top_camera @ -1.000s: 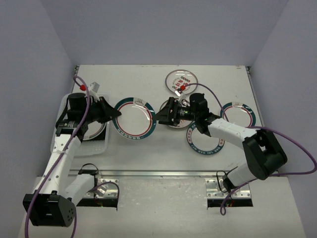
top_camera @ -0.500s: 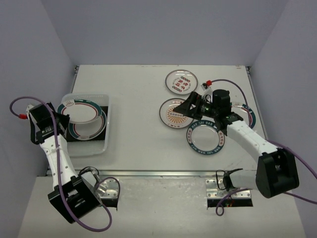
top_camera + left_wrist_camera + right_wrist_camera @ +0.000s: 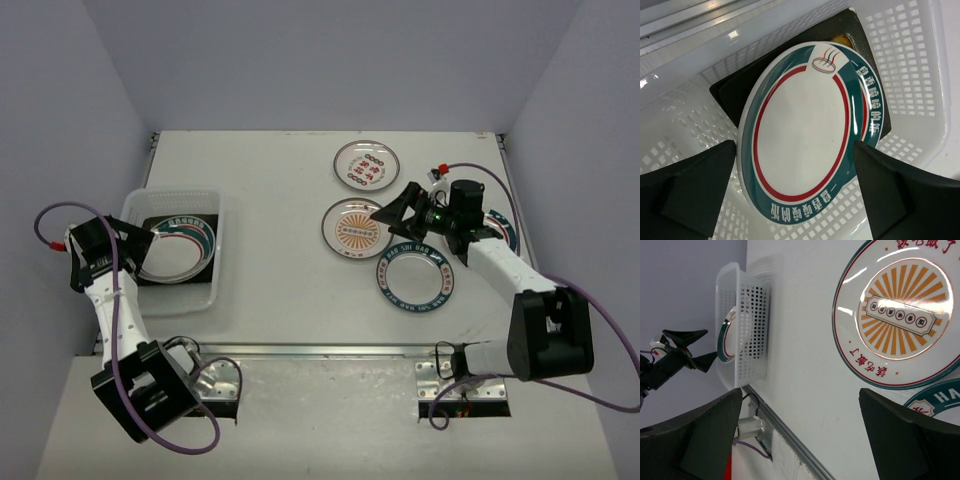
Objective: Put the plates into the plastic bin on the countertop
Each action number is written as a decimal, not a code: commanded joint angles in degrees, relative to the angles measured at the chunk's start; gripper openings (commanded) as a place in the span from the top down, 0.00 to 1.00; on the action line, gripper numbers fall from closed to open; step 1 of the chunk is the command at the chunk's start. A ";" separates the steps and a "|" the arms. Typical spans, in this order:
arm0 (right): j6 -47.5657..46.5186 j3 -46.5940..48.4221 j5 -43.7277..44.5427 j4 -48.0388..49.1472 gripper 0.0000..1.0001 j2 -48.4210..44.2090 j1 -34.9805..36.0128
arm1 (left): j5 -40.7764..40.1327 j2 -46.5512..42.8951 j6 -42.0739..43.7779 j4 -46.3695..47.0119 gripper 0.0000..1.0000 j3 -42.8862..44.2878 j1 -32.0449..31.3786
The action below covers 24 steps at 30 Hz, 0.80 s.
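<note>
Resting tilted in plastic bin (image 3: 910, 60), teal-banded plate (image 3: 805, 135); left claw (image 3: 795, 145), right claw (image 3: 801, 392) agape, empty

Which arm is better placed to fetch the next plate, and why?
Right. The right fingers stand open beside the sunburst plate, near the other loose plates; the left fingers are open over the bin, far from them.

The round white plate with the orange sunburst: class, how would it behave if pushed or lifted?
Sharp highlights on the round white sunburst plate suggest a hard glaze: probably rigid, slippery, breakable if dropped. It lies flat on the smooth off-white countertop, so a push would likely slide it, not tip it.
</note>
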 commanded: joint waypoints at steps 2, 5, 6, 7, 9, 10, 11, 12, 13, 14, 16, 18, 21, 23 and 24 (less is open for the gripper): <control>-1.91 7.81 1.67 -2.74 0.01 7.27 -4.00 | 0.52 1.09 5.29 -2.48 0.00 3.97 -0.54; -3.60 13.36 6.04 -7.05 0.01 10.05 -4.36 | 1.64 2.91 6.32 -0.42 0.00 2.34 -0.79; -3.47 14.31 5.82 -7.05 0.01 11.26 -4.38 | 1.75 4.16 6.36 -0.39 0.00 2.55 -1.03; -3.26 16.09 5.69 -7.95 0.01 12.10 -4.38 | 1.24 5.83 6.26 -0.87 0.00 3.48 -1.44; -3.26 18.18 5.77 -9.23 0.01 13.04 -4.29 | 0.03 8.62 6.05 -2.35 0.00 4.63 -2.25; -3.92 20.68 6.36 -11.13 0.01 14.41 -4.29 | -0.50 9.58 5.87 -3.42 0.00 6.06 -2.43; -4.80 21.89 6.88 -12.38 0.01 15.09 -4.35 | 0.07 9.55 6.06 -3.31 0.00 6.36 -2.98; -5.49 22.81 7.50 -12.85 0.01 15.71 -4.43 | 0.83 9.09 6.58 -2.63 0.00 6.36 -3.41; -5.86 24.37 8.28 -13.70 0.01 17.10 -4.49 | 1.00 8.48 7.01 -2.55 0.00 6.60 -3.74; -6.10 26.41 9.13 -15.21 0.01 19.04 -4.54 | 0.77 7.86 7.25 -3.06 0.00 7.03 -4.12; -7.05 29.92 9.38 -17.84 0.01 22.13 -4.64 | 0.49 6.18 6.96 -4.87 0.00 8.33 -5.02; -7.79 32.04 10.63 -18.37 0.01 23.30 -4.65 | 0.28 3.03 6.89 -5.56 0.00 9.25 -5.67; -9.47 37.26 12.88 -17.89 0.01 28.36 -6.24 | 2.68 -1.78 8.01 -7.72 0.00 12.55 -8.30; -9.98 41.71 12.62 -18.18 0.01 31.32 -7.39 | 4.94 -4.71 8.62 -8.03 0.00 14.64 -9.88; -10.24 45.65 13.06 -20.40 0.01 36.89 -8.22 | 10.63 -6.62 9.06 -6.63 0.00 14.84 -13.10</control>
